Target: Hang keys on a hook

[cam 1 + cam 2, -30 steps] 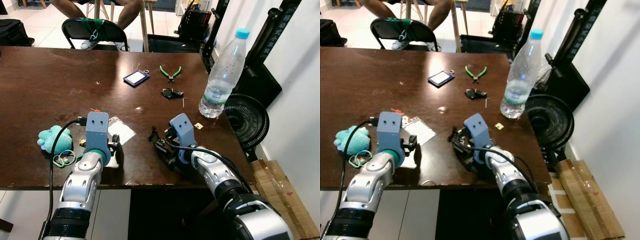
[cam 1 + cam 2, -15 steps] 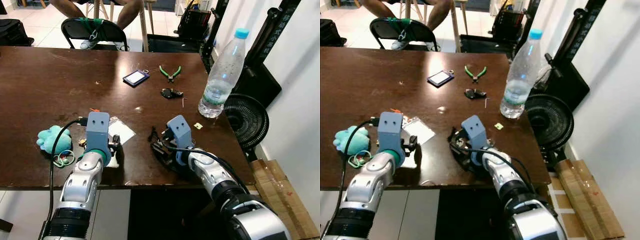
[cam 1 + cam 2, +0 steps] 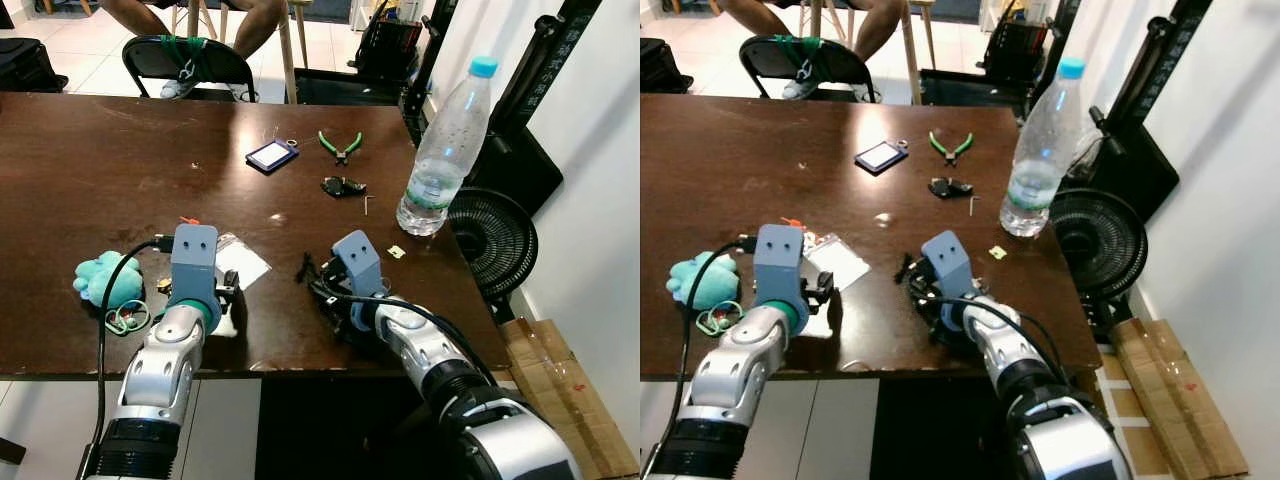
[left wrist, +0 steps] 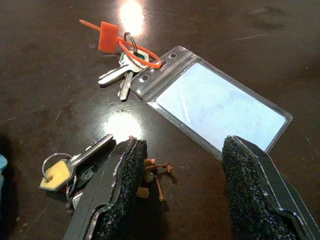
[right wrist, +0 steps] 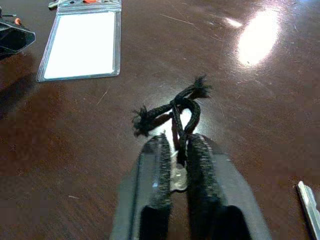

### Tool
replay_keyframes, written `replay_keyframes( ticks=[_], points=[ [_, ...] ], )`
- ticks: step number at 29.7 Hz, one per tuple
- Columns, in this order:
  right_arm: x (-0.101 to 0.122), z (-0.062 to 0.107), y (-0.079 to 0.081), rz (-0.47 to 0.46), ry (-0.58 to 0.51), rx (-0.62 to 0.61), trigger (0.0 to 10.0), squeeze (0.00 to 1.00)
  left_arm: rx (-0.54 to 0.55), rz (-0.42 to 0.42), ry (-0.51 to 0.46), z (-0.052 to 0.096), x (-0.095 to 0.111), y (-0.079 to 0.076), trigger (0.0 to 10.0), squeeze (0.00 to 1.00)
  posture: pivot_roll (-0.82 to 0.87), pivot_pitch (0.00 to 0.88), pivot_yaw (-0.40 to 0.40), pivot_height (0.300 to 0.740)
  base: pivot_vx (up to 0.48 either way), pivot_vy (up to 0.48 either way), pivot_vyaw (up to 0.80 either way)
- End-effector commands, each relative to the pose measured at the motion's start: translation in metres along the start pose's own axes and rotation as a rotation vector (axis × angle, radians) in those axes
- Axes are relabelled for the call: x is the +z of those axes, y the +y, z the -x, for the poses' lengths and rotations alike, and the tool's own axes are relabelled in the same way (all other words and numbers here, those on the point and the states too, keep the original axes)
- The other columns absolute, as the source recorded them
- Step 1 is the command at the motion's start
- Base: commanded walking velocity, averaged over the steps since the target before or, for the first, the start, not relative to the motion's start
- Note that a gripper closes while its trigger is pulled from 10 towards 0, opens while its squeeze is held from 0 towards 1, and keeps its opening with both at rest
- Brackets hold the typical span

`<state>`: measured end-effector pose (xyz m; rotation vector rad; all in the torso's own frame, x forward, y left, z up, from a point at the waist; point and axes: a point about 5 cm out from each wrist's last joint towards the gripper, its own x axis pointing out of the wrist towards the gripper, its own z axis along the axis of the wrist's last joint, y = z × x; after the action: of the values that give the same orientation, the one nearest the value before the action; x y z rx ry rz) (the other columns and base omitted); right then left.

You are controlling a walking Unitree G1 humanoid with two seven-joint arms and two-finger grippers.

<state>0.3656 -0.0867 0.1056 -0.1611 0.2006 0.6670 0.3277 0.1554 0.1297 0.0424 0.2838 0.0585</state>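
Change: right tool (image 5: 175,150) has drawn slightly toward the robot's left across the dark surface (image 3: 90,150) over the last second; left tool (image 4: 182,172) has stayed put.
Right tool: fingers pressed nearly together, pinching a knotted black cord (image 5: 172,107) with a silver key (image 5: 177,177) between the pads; the cord's frayed ends stick out above the surface just beyond the fingertips.
Left tool: fingers spread wide, resting low over the surface, holding nothing; one finger sits just beside a key with a yellow tag (image 4: 75,165), the other beside a clear badge holder (image 4: 220,107).
Wrist views add: a second key bunch with a red tag (image 4: 122,52) touches the badge holder's far end; from the head these read as small clutter next to the left tool.
Head views add: teal plush toy (image 3: 105,278) to the robot's left, a blue card (image 3: 272,155), green pliers (image 3: 340,145) and a water bottle (image 3: 445,150) farther out, a fan (image 3: 490,240) past the surface's right edge.
Background: a seated person's legs (image 3: 250,20) behind a chair (image 3: 190,60).
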Motion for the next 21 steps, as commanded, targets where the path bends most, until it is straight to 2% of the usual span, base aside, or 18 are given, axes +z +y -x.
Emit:
replay_keyframes(
  ticks=[1,4,7,9,10,11,12,13,15,16,17,19,20,21],
  points=[
    [-0.004,0.0,0.0,-0.006,0.017,-0.004,2.5,0.0,0.0,0.002,0.019,0.002,-0.005,0.0,10.0,0.0,-0.04,0.077,0.014,0.74,0.0,0.0,0.0],
    [-0.004,0.0,0.0,-0.006,0.017,-0.007,2.8,0.0,-0.002,0.002,0.021,0.002,-0.006,0.0,10.0,0.0,-0.04,0.077,0.014,0.74,0.0,0.0,0.0],
    [-0.004,0.0,0.0,-0.007,0.017,-0.008,2.6,0.0,-0.002,0.002,0.022,0.002,-0.006,0.0,10.0,0.0,-0.04,0.079,0.014,0.74,0.0,0.0,0.0],
    [-0.004,0.0,-0.001,-0.007,0.016,-0.01,1.9,0.0,-0.002,0.002,0.022,0.002,-0.006,0.0,10.0,0.0,-0.04,0.079,0.015,0.74,0.0,0.0,0.0],
    [-0.004,0.0,-0.001,-0.007,0.016,-0.01,1.9,0.0,-0.002,0.002,0.022,0.002,-0.006,0.0,10.0,0.0,-0.04,0.079,0.015,0.74,0.0,0.0,0.0],
    [-0.003,0.0,-0.001,-0.007,0.013,-0.013,1.3,0.0,-0.003,0.002,0.023,0.002,-0.006,0.0,10.0,0.0,-0.04,0.079,0.015,0.74,0.0,0.0,0.0],
    [-0.003,0.0,-0.001,-0.007,0.013,-0.013,1.3,0.0,-0.003,0.002,0.023,0.002,-0.006,0.0,10.0,0.0,-0.04,0.079,0.015,0.74,0.0,0.0,0.0],
    [0.001,0.0,-0.002,-0.009,-0.006,-0.017,0.1,0.0,-0.003,0.002,0.023,0.002,-0.006,0.0,10.0,0.0,-0.04,0.079,0.015,0.74,0.0,0.0,0.0],
    [0.001,0.0,-0.002,-0.009,-0.006,-0.017,0.1,0.0,-0.003,0.002,0.023,0.002,-0.006,0.0,10.0,0.0,-0.04,0.079,0.015,0.74,0.0,0.0,0.0],
    [0.009,-0.001,-0.005,-0.018,-0.047,-0.018,0.3,0.0,-0.003,0.002,0.022,0.002,-0.005,0.0,10.0,0.0,-0.04,0.079,0.015,0.74,0.0,0.0,0.0],
    [0.022,0.0,-0.008,-0.035,-0.116,-0.02,4.7,0.0,-0.003,0.003,0.016,0.003,-0.004,0.0,10.0,0.0,-0.04,0.082,0.016,0.74,0.0,0.0,0.0],
    [0.022,0.0,-0.008,-0.035,-0.116,-0.02,4.7,0.0,-0.003,0.003,0.016,0.003,-0.004,0.0,10.0,0.0,-0.04,0.082,0.016,0.74,0.0,0.0,0.0],
    [0.035,0.001,-0.011,-0.045,-0.188,-0.029,10.0,0.0,-0.008,0.008,0.004,0.004,0.0,-0.001,10.0,0.0,-0.04,0.085,0.016,0.74,0.0,0.0,0.0],
    [0.051,0.007,-0.016,-0.065,-0.291,-0.057,10.0,0.0,-0.013,-0.017,-0.058,0.01,0.011,-0.002,10.0,0.0,-0.06,0.081,0.023,0.74,0.0,0.0,0.0]
  ],
)
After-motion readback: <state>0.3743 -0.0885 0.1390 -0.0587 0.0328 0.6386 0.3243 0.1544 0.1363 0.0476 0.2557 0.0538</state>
